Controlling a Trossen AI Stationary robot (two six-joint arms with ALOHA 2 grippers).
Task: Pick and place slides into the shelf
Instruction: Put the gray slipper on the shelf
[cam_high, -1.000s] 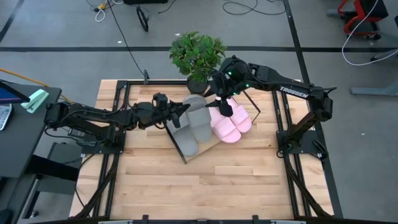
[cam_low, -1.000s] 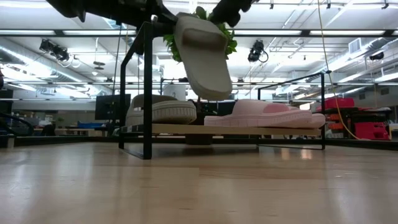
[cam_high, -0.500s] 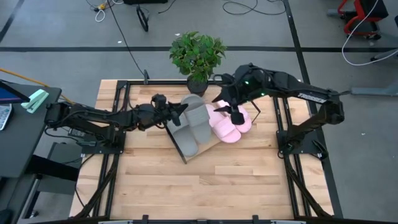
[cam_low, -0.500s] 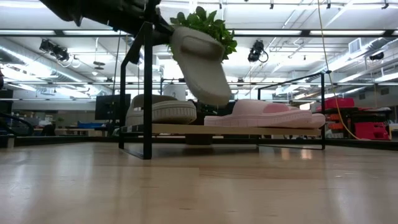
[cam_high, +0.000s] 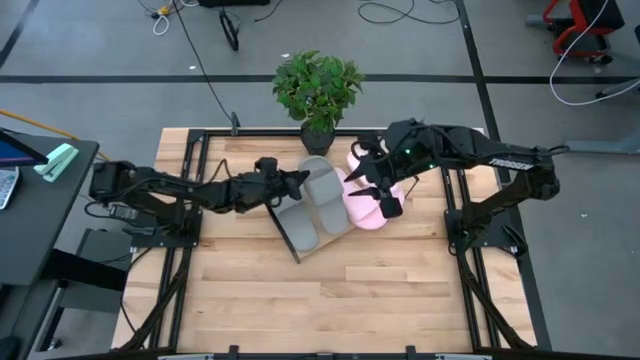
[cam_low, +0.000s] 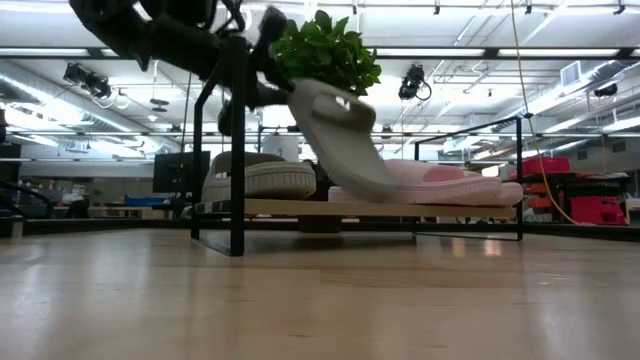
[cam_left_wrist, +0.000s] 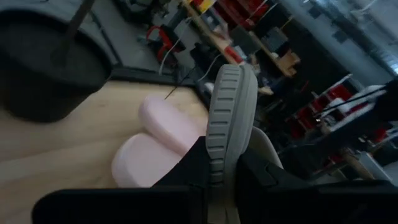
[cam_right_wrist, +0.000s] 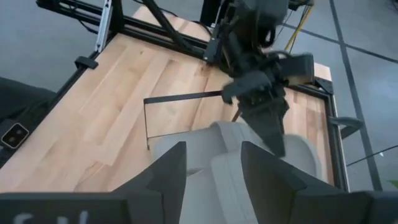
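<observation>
We read the worktop (cam_high: 250, 290) first, then the shelf (cam_high: 300, 243) on it, already carrying one grey slide (cam_high: 298, 217) flat and the pink pair (cam_high: 368, 205). The second grey slide (cam_low: 335, 135) hangs tilted, heel down towards the free slot between its mate and the pink pair, its long axis slanting away from the left claw (cam_high: 287, 182), which is clamped edge-on upon it. The right claw (cam_high: 385, 188) hovers over the pink pair, fingers apart and holding nothing.
</observation>
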